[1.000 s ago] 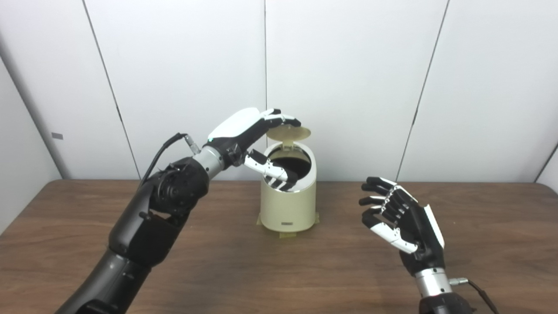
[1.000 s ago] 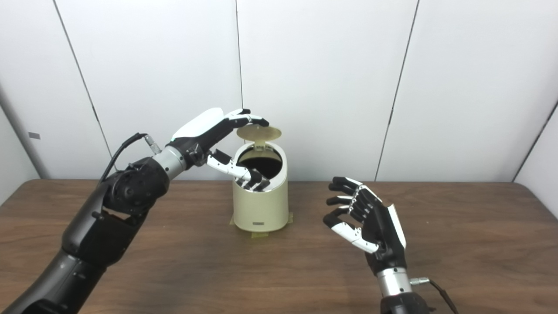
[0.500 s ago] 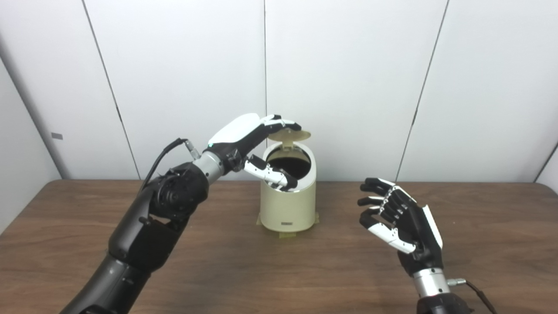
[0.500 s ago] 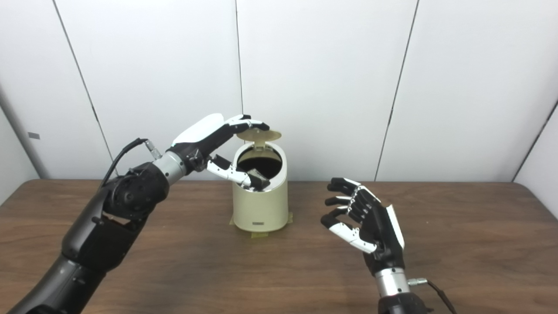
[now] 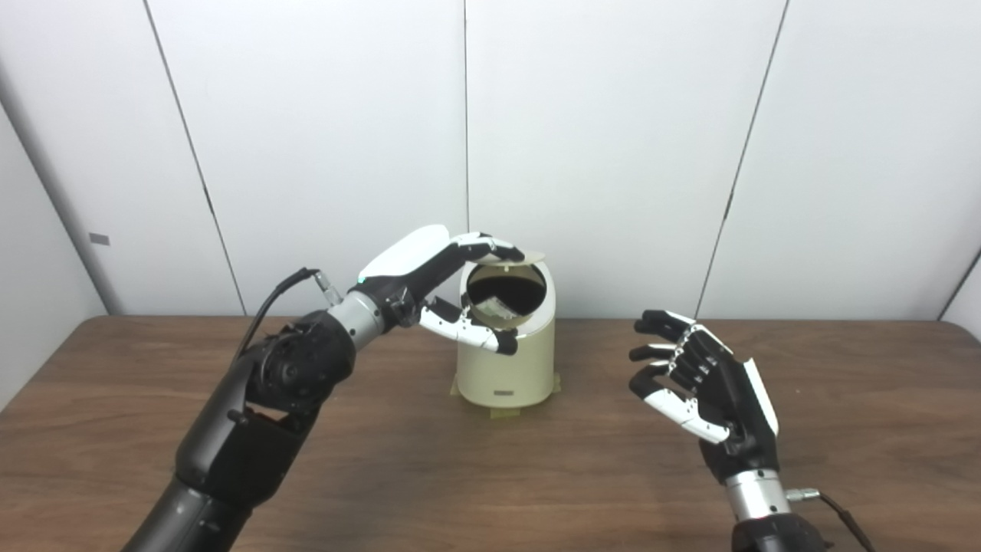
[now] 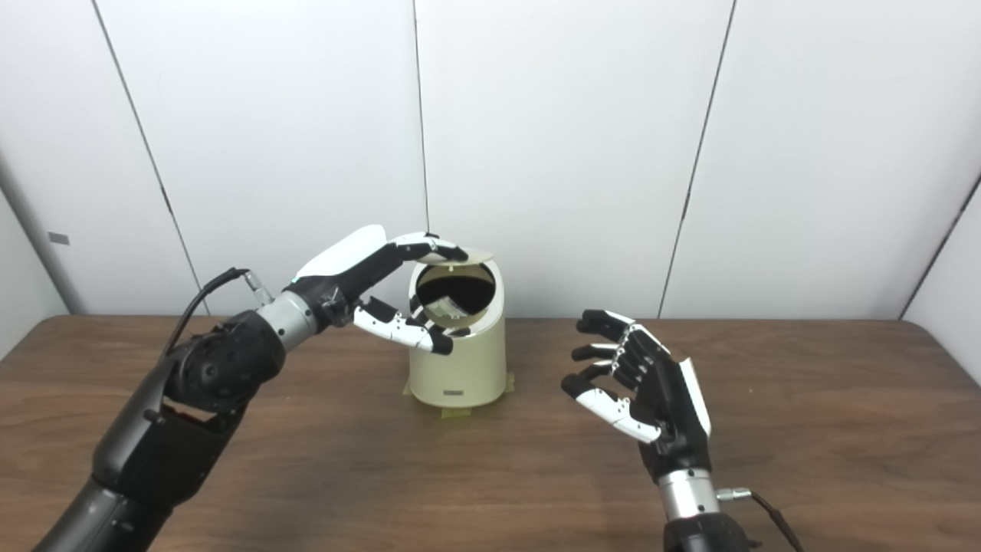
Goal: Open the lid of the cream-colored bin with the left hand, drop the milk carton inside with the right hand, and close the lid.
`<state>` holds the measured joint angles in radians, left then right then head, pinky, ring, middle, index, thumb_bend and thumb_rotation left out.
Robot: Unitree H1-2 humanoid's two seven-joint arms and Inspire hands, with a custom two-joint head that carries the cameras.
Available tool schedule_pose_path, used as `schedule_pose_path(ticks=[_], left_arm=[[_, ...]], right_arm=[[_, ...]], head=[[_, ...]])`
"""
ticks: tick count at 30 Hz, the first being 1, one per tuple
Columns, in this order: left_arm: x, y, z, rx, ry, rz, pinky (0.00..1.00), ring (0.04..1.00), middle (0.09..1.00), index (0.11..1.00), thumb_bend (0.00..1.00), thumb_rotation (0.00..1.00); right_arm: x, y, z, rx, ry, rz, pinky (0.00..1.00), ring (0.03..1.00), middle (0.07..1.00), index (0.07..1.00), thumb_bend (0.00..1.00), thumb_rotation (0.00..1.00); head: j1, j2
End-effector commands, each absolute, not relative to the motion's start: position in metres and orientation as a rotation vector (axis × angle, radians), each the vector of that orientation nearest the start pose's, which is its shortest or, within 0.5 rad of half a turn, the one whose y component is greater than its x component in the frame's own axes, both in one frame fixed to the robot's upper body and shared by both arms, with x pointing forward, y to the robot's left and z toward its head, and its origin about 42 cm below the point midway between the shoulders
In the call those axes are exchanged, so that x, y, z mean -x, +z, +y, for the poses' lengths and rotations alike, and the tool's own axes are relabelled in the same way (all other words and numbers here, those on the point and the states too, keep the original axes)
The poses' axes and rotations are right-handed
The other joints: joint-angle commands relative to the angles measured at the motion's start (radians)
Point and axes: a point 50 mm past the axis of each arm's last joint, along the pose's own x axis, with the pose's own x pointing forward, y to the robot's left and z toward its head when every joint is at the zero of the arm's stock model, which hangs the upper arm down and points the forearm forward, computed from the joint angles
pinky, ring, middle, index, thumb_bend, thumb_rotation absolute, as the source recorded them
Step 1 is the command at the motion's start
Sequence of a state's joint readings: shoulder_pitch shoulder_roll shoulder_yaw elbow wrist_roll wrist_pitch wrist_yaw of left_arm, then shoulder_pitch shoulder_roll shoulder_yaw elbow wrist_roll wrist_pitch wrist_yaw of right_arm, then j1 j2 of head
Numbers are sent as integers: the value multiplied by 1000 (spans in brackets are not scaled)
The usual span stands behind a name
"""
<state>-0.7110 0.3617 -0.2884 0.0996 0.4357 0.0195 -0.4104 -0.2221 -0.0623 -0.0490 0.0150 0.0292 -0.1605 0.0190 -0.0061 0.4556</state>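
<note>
Two robot hands over a brown wooden table (image 5: pixel 490 491), seen from the head cameras. Nearest, at lower right: right hand (image 5: pixel 709 391), held above the table with palm turned toward the centre, fingers spread and gently curled, holding nothing. Well apart from it, to the left and farther back: cream bin (image 5: pixel 506 360), upright near the table's far edge, with tape showing at its base. Lid (image 5: pixel 512 259) lowered to almost flat yet not shut, dark mouth of the bin in view beneath it. Inside, low against the near-left wall, a pale shape with faint print, possibly the carton (image 5: pixel 495 307), too small to tell for sure. Left hand (image 5: pixel 441 268) at the bin's upper left: fingertips (image 5: pixel 498 246) resting on top of the lid, thumb stretched below across the bin's near rim, nothing gripped. Behind, plain white wall panels (image 5: pixel 613 138).
</note>
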Motion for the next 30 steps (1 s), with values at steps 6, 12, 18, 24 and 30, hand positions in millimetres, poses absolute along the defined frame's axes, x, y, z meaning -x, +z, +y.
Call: schedule_pose_path(ticks=[6, 12, 18, 24, 30], left_arm=[[-449, 321, 193, -1023, -517, -485, 913, 955, 871, 849, 945, 426], [-447, 315, 195, -1024, -527, -471, 915, 964, 875, 852, 942, 428], [-445, 306, 195, -1063, -544, -476, 927, 970, 863, 854, 939, 405], [-441, 298, 189, -1110, -549, -474, 956, 980, 862, 857, 948, 400], [-439, 290, 183, -1138, -568, -500, 943, 988, 869, 864, 939, 360]], right_arm=[[-352, 193, -222, 34, 18, -443, 445, 595, 726, 696, 625, 322], [-351, 195, -221, 27, 19, -451, 443, 594, 723, 690, 635, 321], [-352, 196, -221, 33, 16, -452, 449, 600, 725, 692, 653, 346], [-352, 196, -220, 35, 15, -456, 450, 599, 722, 686, 657, 349], [-352, 198, -219, 25, 14, -453, 443, 590, 714, 684, 667, 343]], head=[[-2, 5], [-6, 11], [-9, 14], [-12, 19], [-17, 25]])
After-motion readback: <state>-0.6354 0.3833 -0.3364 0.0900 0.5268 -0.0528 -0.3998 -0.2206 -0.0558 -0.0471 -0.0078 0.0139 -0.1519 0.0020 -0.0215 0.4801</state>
